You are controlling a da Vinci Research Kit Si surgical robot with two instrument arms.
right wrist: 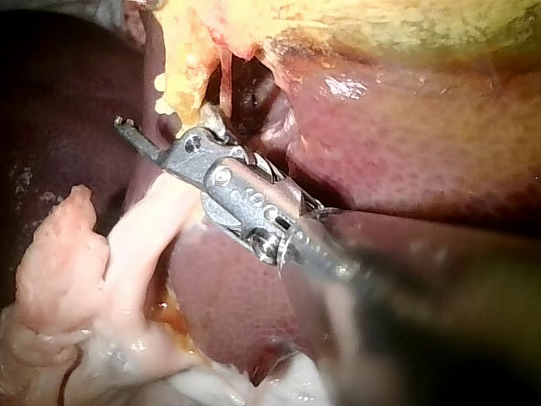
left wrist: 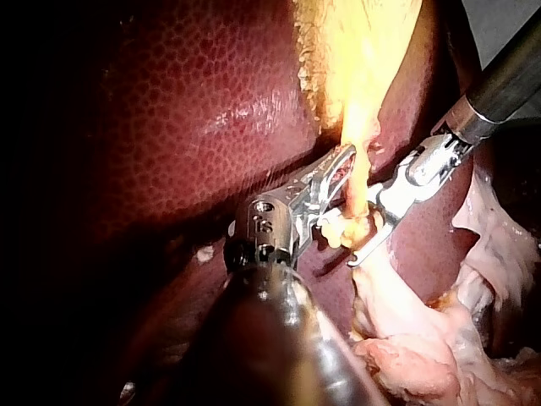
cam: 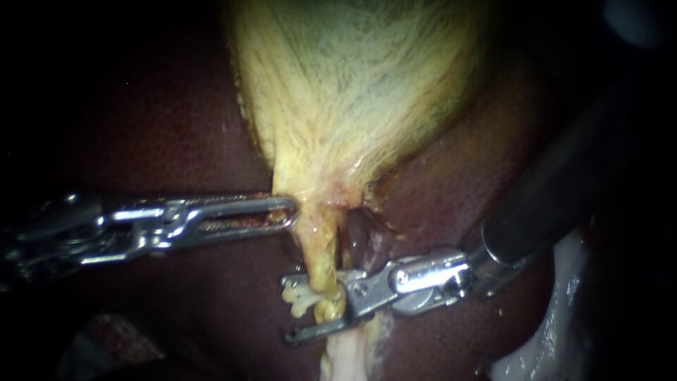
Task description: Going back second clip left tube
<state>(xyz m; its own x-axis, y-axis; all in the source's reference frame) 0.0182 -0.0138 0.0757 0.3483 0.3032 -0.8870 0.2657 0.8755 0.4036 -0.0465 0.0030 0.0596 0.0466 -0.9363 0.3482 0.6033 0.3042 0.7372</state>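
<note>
Right instrument (cam: pixel 305 310): jaws spread, with the left tube (cam: pixel 319 247) passing through the gap. As far as I can see, nothing is pinched in these jaws. White clip (cam: pixel 299 295) sits on the tube inside that same gap.

Key relation: the tube's long axis runs 12–6, the jaws point at 9 and the shaft leaves toward 2. My read is that the exit is straight back along the shaft toward 2, with no sideways swing until the tips are clear of the clip.

Left instrument (cam: pixel 289 213) enters from 9. Its jaws are pressed together on the tube's edge just under the gallbladder (cam: pixel 352 85), at 12 from the clip. The right instrument is the one nearer the clip.

Count:
- Instruments: 2.
- Clips: 1 I can separate; a second can't be made out.
- Tubes: the yellow left tube, plus a dim darker strand (cam: pixel 356 236) at its 3.

Liver (cam: pixel 141 141) lies behind everything.
</note>
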